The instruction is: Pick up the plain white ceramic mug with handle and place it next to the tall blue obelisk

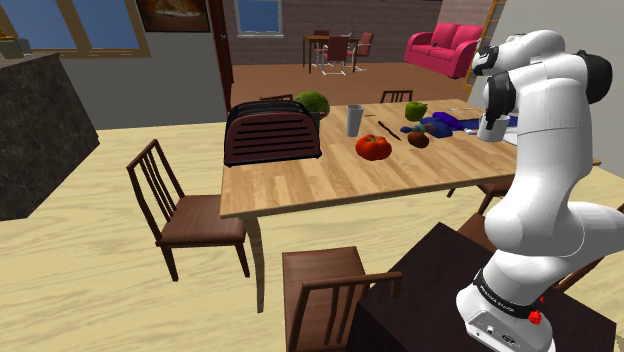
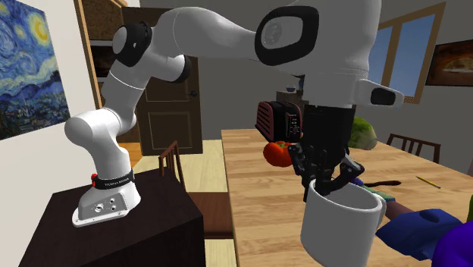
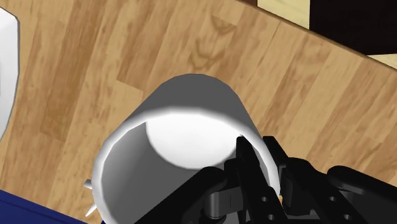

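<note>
The gripper (image 2: 330, 182) is clamped on the rim of the white mug (image 2: 339, 224), one finger inside and one outside. The mug is at the wooden table (image 2: 258, 190), just beside the blue obelisk (image 2: 413, 227). Keep the mug upright, lower it slowly, and release only when it is seated.

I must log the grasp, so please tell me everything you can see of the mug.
The mug is plain white, smooth, cylindrical, open-topped and empty. It is upright, on or just above the wooden table. The gripper clasps its rim wall, one finger inside, one outside. I cannot make out a handle. A blue thing lies close beside it.
</note>
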